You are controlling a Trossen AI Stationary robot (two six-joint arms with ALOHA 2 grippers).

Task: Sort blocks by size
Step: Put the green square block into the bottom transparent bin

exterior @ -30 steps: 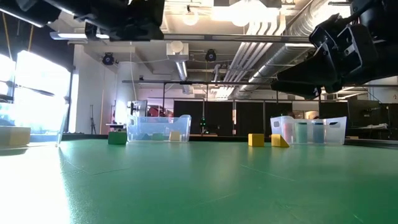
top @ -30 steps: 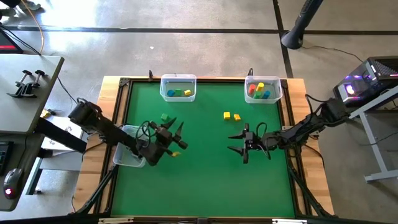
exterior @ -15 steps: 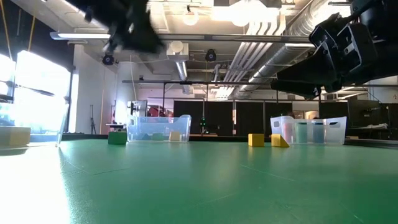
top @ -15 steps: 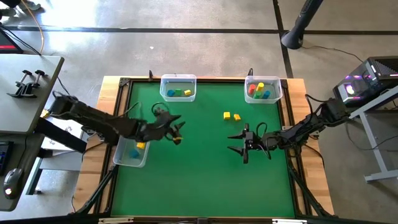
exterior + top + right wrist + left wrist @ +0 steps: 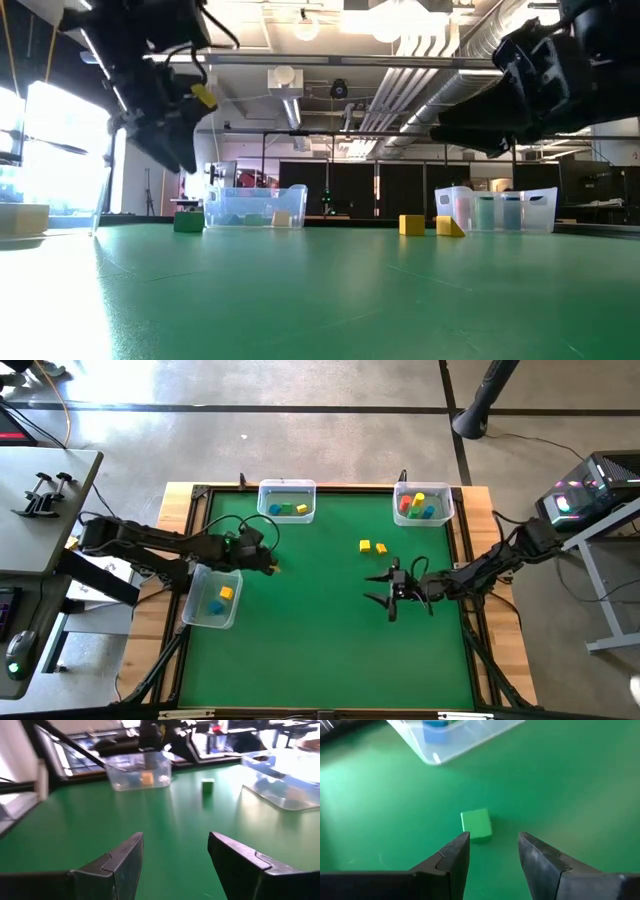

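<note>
**Left hand lines up on the loose green block**

While the right hand [image 5: 392, 592] waits released and empty above the middle of the counter [image 5: 320, 650], the left hand [image 5: 268, 560] hangs over the left side of the mat with its fingers parted and nothing between them. Its wrist view shows why it sits there: a green block [image 5: 476, 825] lies alone on the mat just ahead of the fingertips, roughly centred on the gap, apart from both fingers. That looks like an approach for a grasp, so the next move probably calls for a descent until the fingers straddle it.

Sorted blocks are already parked in three clear bins: a near bin [image 5: 212, 600] beside the left arm holding a blue and a yellow piece, a back-left bin [image 5: 287, 501], and a back-right bin [image 5: 422, 503] with red, yellow, green and blue pieces. Two yellow blocks [image 5: 372, 546] lie loose on the mat between the right hand and the back-right bin, touching or nearly so.
</note>
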